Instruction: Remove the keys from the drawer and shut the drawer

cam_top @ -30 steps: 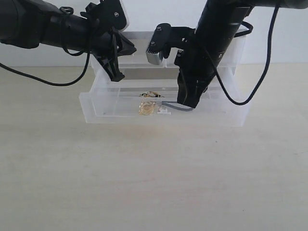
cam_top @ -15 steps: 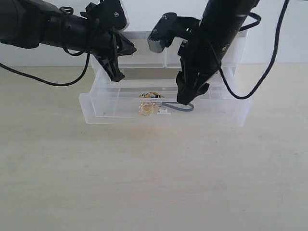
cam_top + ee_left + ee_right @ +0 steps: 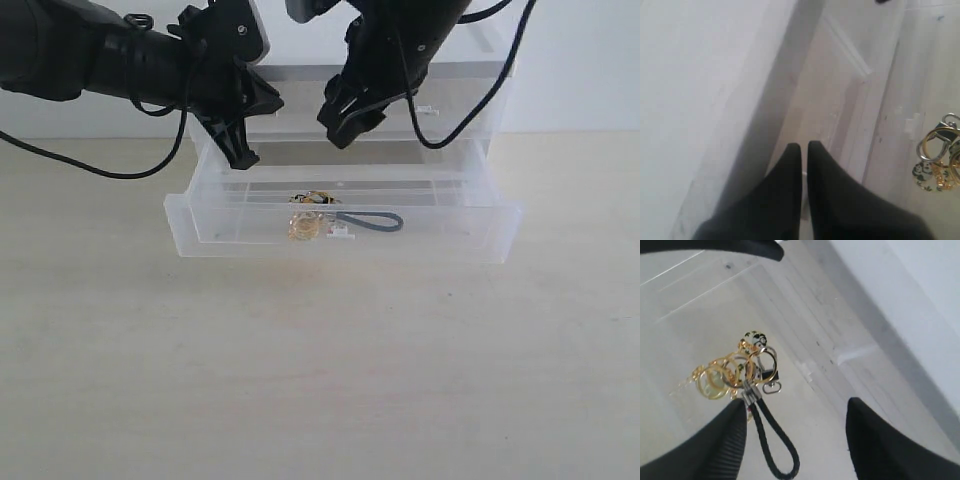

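Keys [image 3: 313, 211] lie on the floor of the open drawer [image 3: 240, 238], below the right gripper [image 3: 342, 128] — its jaws spread wide, holding nothing. The left gripper [image 3: 240, 152] hangs over the drawer's rear corner, fingers pinched together on nothing visible. No step looks done yet — the keys need grasping and lifting out, then the drawer pushing shut.

Nope, nothing readable here as far as I can see: no labels, brand names or numbers. The closest thing is the little round charm [image 3: 754, 336] on the keys [image 3: 735, 367]. It has a dark blotchy pattern on it, but it's too small and blurry to tell whether that's lettering.
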Motion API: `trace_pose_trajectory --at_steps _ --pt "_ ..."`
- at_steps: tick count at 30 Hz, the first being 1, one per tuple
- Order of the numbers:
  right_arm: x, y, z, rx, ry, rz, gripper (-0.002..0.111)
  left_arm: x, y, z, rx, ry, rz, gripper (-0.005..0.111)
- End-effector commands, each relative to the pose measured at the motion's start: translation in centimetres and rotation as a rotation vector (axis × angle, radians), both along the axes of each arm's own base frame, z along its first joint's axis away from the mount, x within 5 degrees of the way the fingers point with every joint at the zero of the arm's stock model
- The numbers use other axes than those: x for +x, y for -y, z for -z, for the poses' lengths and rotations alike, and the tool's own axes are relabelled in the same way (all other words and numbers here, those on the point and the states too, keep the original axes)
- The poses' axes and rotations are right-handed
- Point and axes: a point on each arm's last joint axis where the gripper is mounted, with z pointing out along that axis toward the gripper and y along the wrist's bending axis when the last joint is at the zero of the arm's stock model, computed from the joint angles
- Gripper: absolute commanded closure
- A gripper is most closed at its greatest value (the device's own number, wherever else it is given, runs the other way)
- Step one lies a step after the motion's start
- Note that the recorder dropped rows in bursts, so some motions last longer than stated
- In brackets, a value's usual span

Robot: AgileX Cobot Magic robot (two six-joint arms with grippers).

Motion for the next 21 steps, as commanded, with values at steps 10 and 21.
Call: trace_pose_trajectory --at_steps 10,21 --pt "2.7 -2.0 3.8 0.077 -0.027 0.02 0.056 1.1 -1.2 -1.0 -0.001 0.066 -0.119 0.103" --pt "1.7 -1.6 1.2 0.11 -0.016 0.027 0.056 1.1 -1.2 -1.0 -0.001 0.066 -0.119 0.103"
